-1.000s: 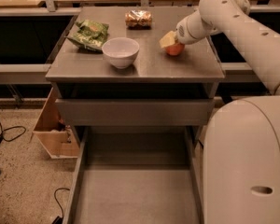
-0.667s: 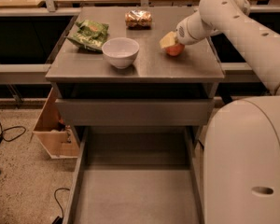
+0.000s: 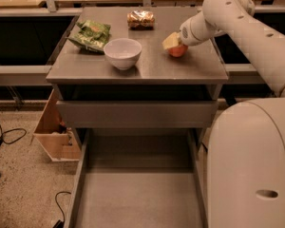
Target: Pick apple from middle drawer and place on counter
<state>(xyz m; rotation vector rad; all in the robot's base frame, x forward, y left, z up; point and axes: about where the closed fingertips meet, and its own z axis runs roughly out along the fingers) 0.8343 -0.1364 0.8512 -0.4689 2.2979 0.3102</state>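
Note:
The red-orange apple rests on the grey-brown counter, near its right side. My gripper is at the end of the white arm that reaches in from the right. It sits right over the apple, with its pale yellowish fingers covering the apple's top left. The middle drawer is pulled out wide below the counter, and its grey floor is bare.
A white bowl, a green snack bag and a brownish wrapped snack lie on the counter. A plain grey drawer front is above the open drawer. My white base fills the lower right. A wooden box and cables lie on the floor at left.

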